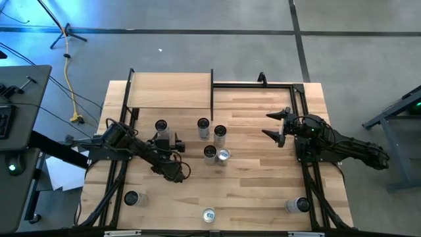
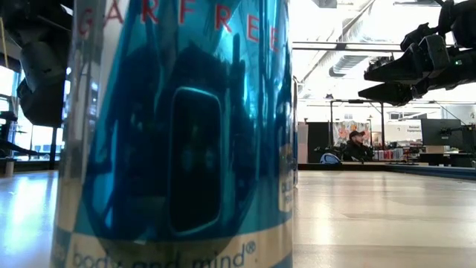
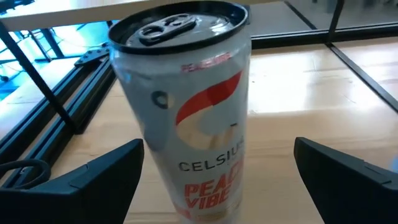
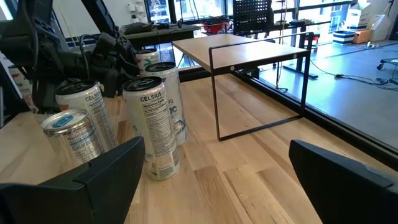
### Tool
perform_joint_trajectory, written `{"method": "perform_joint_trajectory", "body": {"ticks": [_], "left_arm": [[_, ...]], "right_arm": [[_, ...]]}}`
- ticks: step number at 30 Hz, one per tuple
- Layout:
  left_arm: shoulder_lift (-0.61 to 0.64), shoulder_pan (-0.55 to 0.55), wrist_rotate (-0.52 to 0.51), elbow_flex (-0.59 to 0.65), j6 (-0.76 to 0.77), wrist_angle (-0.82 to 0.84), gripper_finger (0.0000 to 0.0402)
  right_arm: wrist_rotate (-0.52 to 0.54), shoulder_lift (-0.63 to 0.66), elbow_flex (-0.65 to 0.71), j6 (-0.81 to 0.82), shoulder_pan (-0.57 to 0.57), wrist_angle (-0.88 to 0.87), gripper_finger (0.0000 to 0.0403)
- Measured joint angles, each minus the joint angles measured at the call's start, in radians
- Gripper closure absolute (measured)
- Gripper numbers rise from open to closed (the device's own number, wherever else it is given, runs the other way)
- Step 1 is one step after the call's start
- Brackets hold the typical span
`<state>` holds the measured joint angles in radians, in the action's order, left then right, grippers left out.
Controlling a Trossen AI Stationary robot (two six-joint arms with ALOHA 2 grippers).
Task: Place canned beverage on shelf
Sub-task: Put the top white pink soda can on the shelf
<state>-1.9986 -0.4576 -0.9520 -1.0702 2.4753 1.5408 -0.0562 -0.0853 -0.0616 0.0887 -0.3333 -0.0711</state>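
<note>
Eight cans standing on the table [image 1: 263, 191]: four clustered at centre, three along the bottom, one white Celsius can [image 1: 161, 126] left of centre. Left gripper [image 1: 168, 139] spread wide around that can, not closed. Shelf [image 1: 170, 90] bare at upper left; right gripper [image 1: 279, 126] gaping wide at right, holding nothing.

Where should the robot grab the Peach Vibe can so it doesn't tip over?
Probably around the middle of its round side, coming in level. The can stands upright on the table, and the left end effector already has one open finger on each side of it. The tab on top gives nothing to pinch, so squeezing the smooth body looks safest.
</note>
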Motion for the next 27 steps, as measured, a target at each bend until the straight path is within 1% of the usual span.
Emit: {"method": "perform_joint_trajectory", "body": {"ticks": [4,11,16,20,23,27], "left_arm": [[0.000,-0.001,-0.029,0.000,-0.016,-0.001,0.0017],[0.000,0.000,-0.026,0.000,0.016,-0.001,0.0017],[0.000,0.001,-0.060,0.000,0.011,0.000,0.0017],[0.000,0.002,-0.059,0.000,0.027,0.010,0.0017],[0.000,0.008,-0.040,0.000,0.034,0.012,0.0017],[0.000,0.013,-0.051,0.000,0.035,0.006,0.0017]], "right_arm": [[0.000,0.000,0.000,0.000,0.000,0.000,0.0016],[0.000,0.000,0.000,0.000,0.000,0.000,0.0016],[0.000,0.000,0.000,0.000,0.000,0.000,0.0016],[0.000,0.000,0.000,0.000,0.000,0.000,0.0016],[0.000,0.000,0.000,0.000,0.000,0.000,0.0016],[0.000,0.000,0.000,0.000,0.000,0.000,0.0016]]}}
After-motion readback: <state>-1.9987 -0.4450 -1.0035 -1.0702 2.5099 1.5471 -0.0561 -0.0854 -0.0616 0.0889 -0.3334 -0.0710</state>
